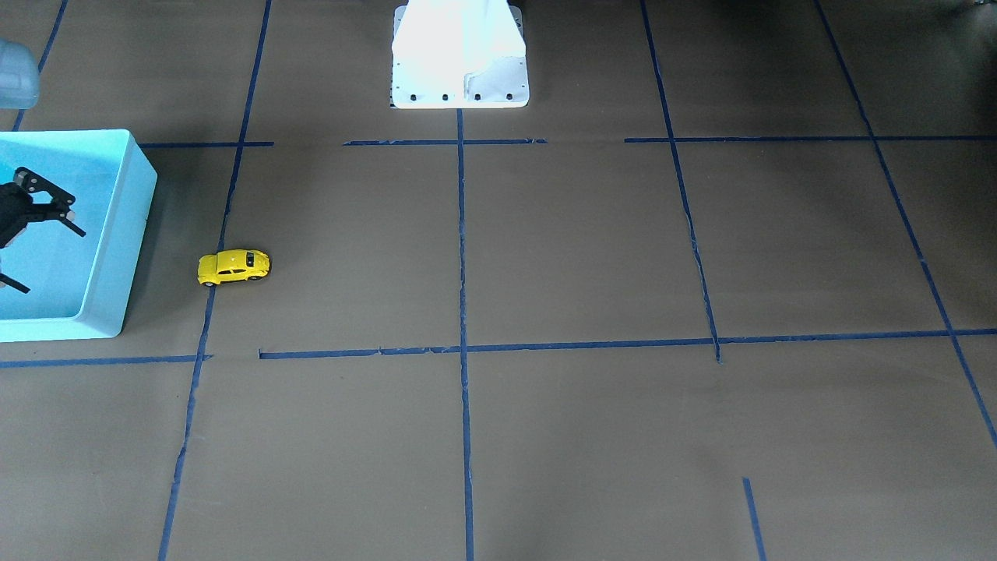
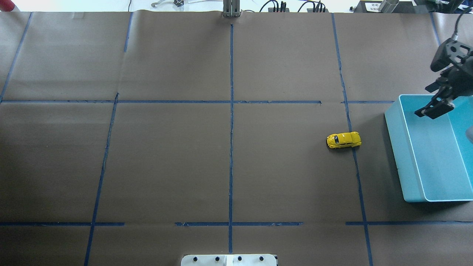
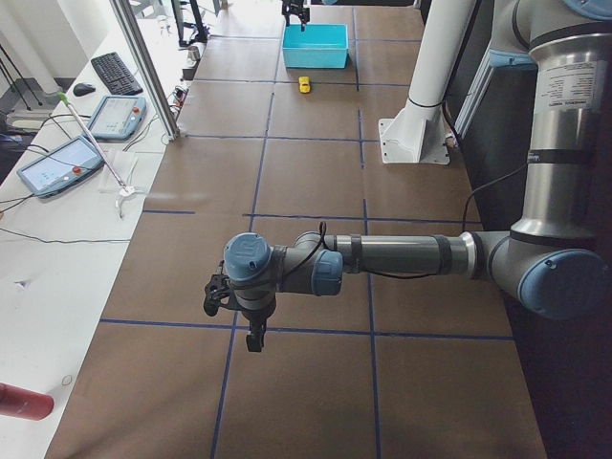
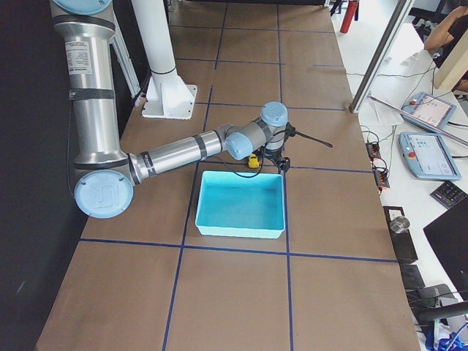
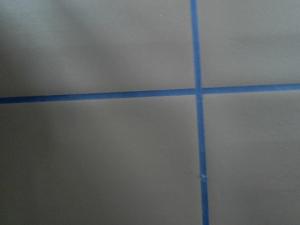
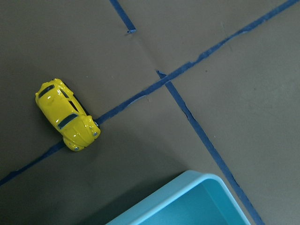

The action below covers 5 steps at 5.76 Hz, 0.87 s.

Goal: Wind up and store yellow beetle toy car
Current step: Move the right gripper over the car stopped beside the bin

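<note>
One yellow beetle toy car [image 1: 234,267] was seen beside one light blue bin [image 1: 125,249]. The right gripper [image 1: 53,259] was held above the bin with fingers spread; the left gripper [image 3: 234,320] could not be judged spread or closed

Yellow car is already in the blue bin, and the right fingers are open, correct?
No. The yellow car sits on the table beside the blue bin, not in it; the overhead view shows this. The right fingers are open.

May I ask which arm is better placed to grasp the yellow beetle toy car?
Right: the right gripper hangs open by the light blue bin, near the car; left gripper is distant.
</note>
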### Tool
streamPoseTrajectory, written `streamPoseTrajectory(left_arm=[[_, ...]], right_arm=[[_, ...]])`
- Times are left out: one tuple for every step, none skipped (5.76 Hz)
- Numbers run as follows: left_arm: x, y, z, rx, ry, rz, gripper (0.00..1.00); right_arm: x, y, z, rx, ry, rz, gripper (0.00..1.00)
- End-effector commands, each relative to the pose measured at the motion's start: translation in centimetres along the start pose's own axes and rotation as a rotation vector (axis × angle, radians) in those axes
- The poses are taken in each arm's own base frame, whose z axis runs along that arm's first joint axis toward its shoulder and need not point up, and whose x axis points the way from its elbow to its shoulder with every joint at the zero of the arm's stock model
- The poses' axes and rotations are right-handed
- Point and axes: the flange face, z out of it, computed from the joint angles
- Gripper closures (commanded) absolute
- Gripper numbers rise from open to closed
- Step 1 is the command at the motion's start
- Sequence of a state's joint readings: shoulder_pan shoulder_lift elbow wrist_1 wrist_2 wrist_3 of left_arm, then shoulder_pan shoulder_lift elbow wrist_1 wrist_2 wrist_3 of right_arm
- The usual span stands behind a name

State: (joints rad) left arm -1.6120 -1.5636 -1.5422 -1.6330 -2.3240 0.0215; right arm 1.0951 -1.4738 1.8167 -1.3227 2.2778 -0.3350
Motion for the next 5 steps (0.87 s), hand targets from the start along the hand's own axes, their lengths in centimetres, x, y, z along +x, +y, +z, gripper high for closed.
streamPoseTrajectory(left_arm=[[0.0,-0.5,-0.3,0.002,-0.002,-0.006,0.00],[0.1,-0.7,-0.4,0.003,-0.003,-0.009,0.00],[0.1,-0.7,-0.4,0.001,-0.003,-0.013,0.00],[0.1,-0.7,-0.4,0.001,-0.003,-0.014,0.00],[0.0,-0.7,-0.3,0.000,-0.003,-0.014,0.00]], right_arm=[[-4.5,-6.7,2.5,0.006,-0.019,-0.182,0.00],[-7.0,-8.0,3.9,0.009,-0.055,-0.330,0.00],[-9.4,-8.8,5.0,0.005,-0.072,-0.403,0.00],[-13.2,-11.0,7.7,-0.024,-0.032,-0.500,0.00],[-13.8,-11.2,7.9,-0.031,-0.015,-0.589,0.00]])
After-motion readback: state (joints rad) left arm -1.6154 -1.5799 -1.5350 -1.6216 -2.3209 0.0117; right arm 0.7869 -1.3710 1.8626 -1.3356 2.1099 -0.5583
